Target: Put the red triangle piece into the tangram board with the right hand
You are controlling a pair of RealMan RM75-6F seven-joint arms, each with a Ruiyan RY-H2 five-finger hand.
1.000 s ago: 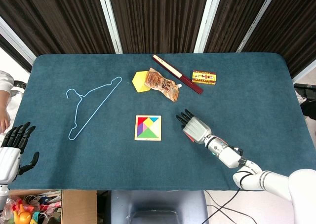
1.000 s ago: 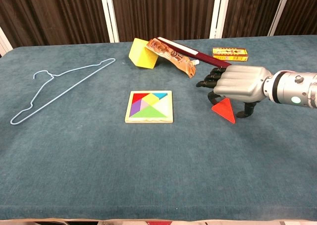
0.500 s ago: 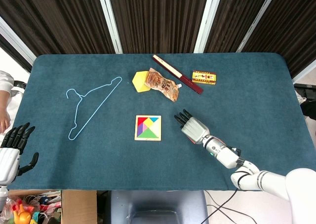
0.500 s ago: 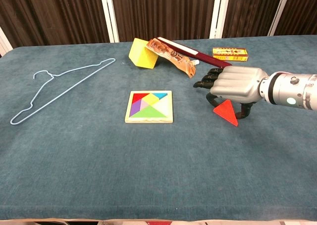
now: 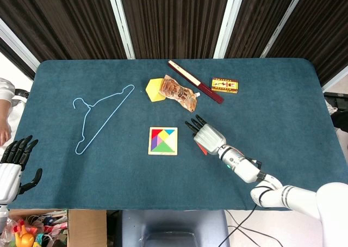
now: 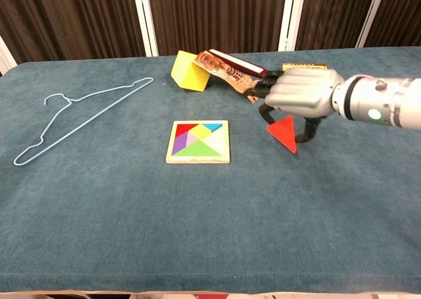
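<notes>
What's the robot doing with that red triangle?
The right robot hand holds the red triangle piece just above the table, a little to the right of the tangram board. The piece isn't in the board yet. The left robot hand hangs off the table's edge, holding nothing. A blue hanger lies farther left, untouched.

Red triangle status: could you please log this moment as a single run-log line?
right hand: holds red triangle above table | board: triangle not yet placed | left hand: idle, off table edge
</notes>
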